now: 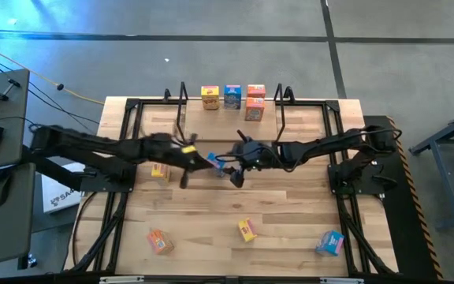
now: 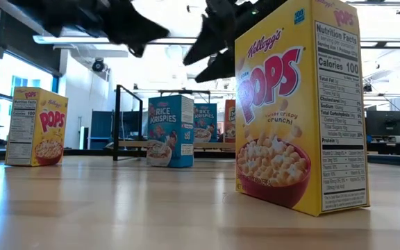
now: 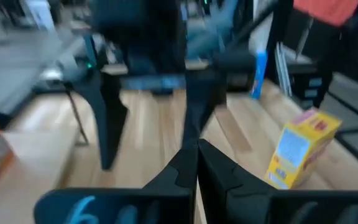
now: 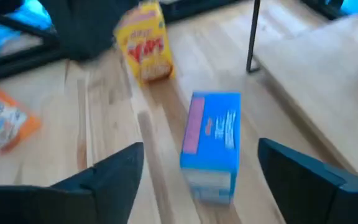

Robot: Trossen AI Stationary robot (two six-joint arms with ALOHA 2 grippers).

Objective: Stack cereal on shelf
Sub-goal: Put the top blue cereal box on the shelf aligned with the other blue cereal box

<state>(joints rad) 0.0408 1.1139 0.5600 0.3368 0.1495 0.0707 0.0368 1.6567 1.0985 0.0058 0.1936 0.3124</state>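
Observation:
A blue cereal box point(image 1: 219, 164) point(image 4: 213, 146) stands upright on the table point(image 2: 170, 130) at mid-table. My right gripper point(image 1: 238, 173) point(image 4: 201, 149) hovers open above it, one finger on either side, not touching. My left gripper point(image 1: 209, 160) point(image 3: 197, 163) is shut and empty, just left of the box. The shelf point(image 1: 225, 118) at the far edge carries a yellow box point(image 1: 210, 96), a blue box point(image 1: 232, 95) and two orange boxes, one in front of the other point(image 1: 254, 100).
Loose boxes on the table: yellow point(image 1: 160, 170) left of centre, orange point(image 1: 159, 241), yellow point(image 1: 247, 229) point(image 2: 297, 104) and blue point(image 1: 331, 242) near the near edge. Black frame rails point(image 1: 124, 158) run along both table sides. Bare wood lies between the centre and the near boxes.

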